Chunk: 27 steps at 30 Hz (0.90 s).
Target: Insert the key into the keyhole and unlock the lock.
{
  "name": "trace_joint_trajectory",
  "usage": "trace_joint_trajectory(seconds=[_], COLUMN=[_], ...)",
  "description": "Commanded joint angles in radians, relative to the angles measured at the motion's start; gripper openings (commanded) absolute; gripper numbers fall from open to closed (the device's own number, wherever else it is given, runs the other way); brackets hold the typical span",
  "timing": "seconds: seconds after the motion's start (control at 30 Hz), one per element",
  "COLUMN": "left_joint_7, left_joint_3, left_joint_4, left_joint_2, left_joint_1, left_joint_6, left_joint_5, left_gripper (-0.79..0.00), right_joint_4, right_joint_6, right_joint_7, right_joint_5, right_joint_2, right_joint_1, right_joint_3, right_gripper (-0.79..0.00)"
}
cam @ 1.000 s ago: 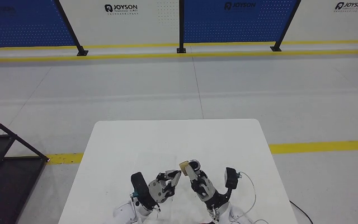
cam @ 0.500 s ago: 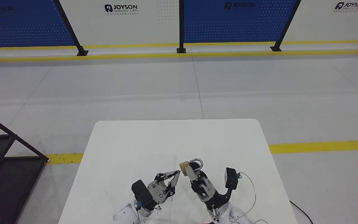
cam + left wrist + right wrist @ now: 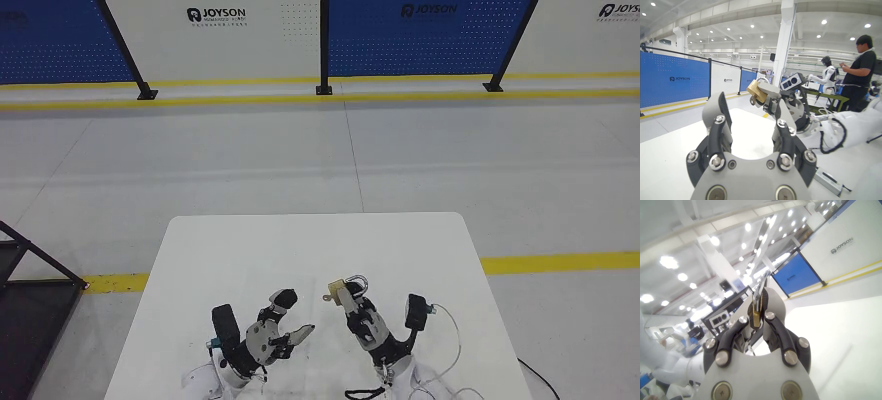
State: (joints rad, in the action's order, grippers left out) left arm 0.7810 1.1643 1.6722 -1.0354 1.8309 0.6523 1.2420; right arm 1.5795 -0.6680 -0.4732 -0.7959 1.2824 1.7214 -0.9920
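A brass padlock (image 3: 343,291) (image 3: 756,91) is held up off the white table (image 3: 300,250) by my right gripper (image 3: 347,300) (image 3: 758,302), which is shut on its body. A small key (image 3: 753,101) sticks out of the lock's underside, and nothing holds it. The steel shackle (image 3: 762,79) points to the right; I cannot tell whether it has sprung. My left gripper (image 3: 295,313) (image 3: 750,113) hangs open a short way to the left of the lock, with nothing between its fingers. In the right wrist view the brass lock body (image 3: 756,315) is pinched between the pads.
A thin white cable (image 3: 447,345) loops off the right arm near the table's near right corner. A small grey box (image 3: 827,181) lies on the table by that arm. The far half of the table is bare white.
My left gripper has let go at the lock, opened and drawn back to the left and nearer. The key stays in the padlock. The right gripper with the lock shifted slightly right.
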Motion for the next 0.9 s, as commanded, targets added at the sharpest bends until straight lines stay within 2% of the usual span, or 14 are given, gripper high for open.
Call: trace_joint_trajectory(seconds=[0.0,0.07,0.17,0.23,0.37,0.5,0.7,0.73,0.77,0.83,0.87], left_joint_7=[-0.043,-0.076,-0.140,-0.163,-0.163,-0.163,-0.163,-0.163,-0.163,-0.163,-0.163], left_joint_3=[0.111,0.219,0.335,0.390,0.390,0.390,0.390,0.390,0.390,0.390,0.390], left_joint_4=[0.021,0.042,0.058,0.067,0.067,0.067,0.067,0.067,0.067,0.067,0.067], left_joint_2=[0.023,0.040,0.058,0.062,0.062,0.062,0.062,0.062,0.062,0.062,0.062], left_joint_1=[0.059,0.111,0.187,0.216,0.216,0.216,0.216,0.216,0.216,0.216,0.216], left_joint_6=[0.088,0.117,0.159,0.126,0.126,0.126,0.126,0.126,0.126,0.126,0.126], left_joint_5=[-0.045,-0.085,-0.130,-0.155,-0.155,-0.155,-0.155,-0.155,-0.155,-0.155,-0.155], left_gripper=[0.000,0.000,0.000,0.000,0.000,0.000,0.000,0.000,0.000,0.000,0.000], right_joint_4=[-0.024,-0.051,-0.087,-0.107,-0.159,-0.213,-0.280,-0.286,-0.294,-0.301,-0.304], right_joint_6=[0.025,0.059,0.119,0.153,0.204,0.261,0.339,0.346,0.354,0.377,0.385], right_joint_7=[0.119,0.240,0.433,0.528,0.710,0.829,0.866,0.863,0.864,0.868,0.873], right_joint_5=[0.015,0.040,0.045,0.047,0.053,0.071,0.084,0.084,0.082,0.071,0.064], right_joint_2=[0.001,0.005,0.013,0.021,0.040,0.060,0.087,0.091,0.093,0.098,0.100], right_joint_1=[-0.033,-0.072,-0.137,-0.173,-0.246,-0.311,-0.374,-0.380,-0.386,-0.395,-0.398], right_joint_3=[0.018,0.041,0.095,0.133,0.213,0.272,0.324,0.329,0.334,0.344,0.350], right_gripper=[-0.785,-0.785,-0.785,-0.785,-0.785,-0.785,-0.785,-0.757,-0.686,-0.517,-0.388])
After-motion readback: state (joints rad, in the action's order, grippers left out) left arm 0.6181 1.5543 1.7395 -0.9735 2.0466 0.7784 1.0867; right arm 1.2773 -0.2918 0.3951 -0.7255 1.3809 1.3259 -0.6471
